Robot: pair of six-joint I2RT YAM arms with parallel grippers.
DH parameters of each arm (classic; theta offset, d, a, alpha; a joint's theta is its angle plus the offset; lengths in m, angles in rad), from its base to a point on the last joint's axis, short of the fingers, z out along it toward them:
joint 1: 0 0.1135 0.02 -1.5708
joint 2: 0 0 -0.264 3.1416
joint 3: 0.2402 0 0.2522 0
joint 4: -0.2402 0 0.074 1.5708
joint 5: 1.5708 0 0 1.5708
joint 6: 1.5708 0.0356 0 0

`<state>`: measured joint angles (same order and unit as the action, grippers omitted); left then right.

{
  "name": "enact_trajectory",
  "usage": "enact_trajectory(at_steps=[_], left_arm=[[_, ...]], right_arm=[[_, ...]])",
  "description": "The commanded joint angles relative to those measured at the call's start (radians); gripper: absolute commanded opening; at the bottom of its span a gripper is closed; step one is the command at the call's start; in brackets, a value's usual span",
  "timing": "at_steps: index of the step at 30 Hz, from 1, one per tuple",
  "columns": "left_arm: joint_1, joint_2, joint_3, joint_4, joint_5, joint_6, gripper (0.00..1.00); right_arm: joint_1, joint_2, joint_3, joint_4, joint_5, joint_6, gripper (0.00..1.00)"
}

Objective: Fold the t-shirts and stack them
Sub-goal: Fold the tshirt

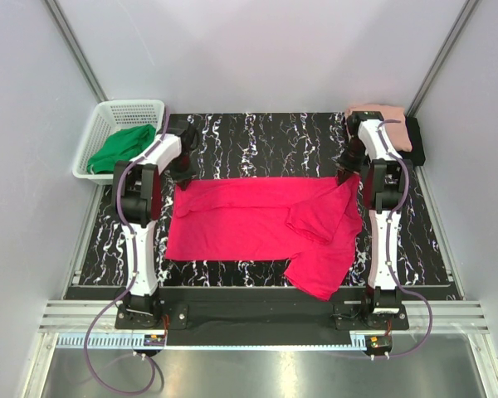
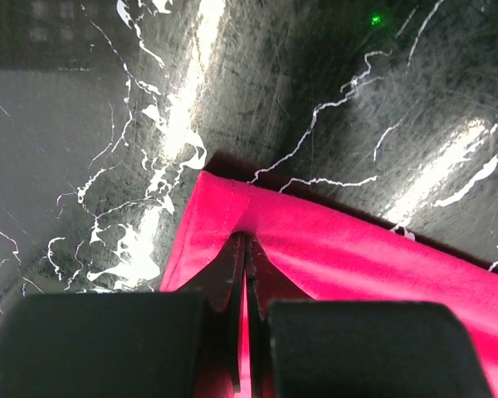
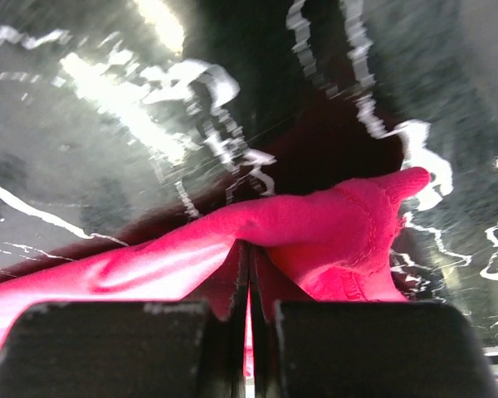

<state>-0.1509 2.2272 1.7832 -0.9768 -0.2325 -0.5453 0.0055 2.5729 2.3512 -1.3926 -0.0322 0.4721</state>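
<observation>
Top camera is looking steeply down on the whole table [image 1: 257,137]; both wrist cameras are looking closely at the shirt's [image 2: 332,240] far corners.

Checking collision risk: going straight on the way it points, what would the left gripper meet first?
The left gripper is shut on the edge of the crimson t-shirt; just past that, likely the marbled tabletop, though depth is unclear.

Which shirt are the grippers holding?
The bright crimson-pink cloth t-shirt, spread open: left gripper and right gripper pinch its far edge. The pale salmon-pink t-shirt and black t-shirt lie at the far-right corner.
</observation>
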Motion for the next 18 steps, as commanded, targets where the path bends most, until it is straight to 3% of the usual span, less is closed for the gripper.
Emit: enact_trajectory(at_steps=[1, 18], left_arm=[[0.019, 0.019, 0.053, -0.040, -0.040, -0.025, 0.00], [0.051, 0.023, 0.116, -0.079, -0.047, -0.016, 0.00]], right_arm=[[-0.052, 0.044, 0.014, -0.052, 0.051, -0.016, 0.00], [-0.073, 0.046, 0.016, -0.043, -0.026, -0.030, 0.00]])
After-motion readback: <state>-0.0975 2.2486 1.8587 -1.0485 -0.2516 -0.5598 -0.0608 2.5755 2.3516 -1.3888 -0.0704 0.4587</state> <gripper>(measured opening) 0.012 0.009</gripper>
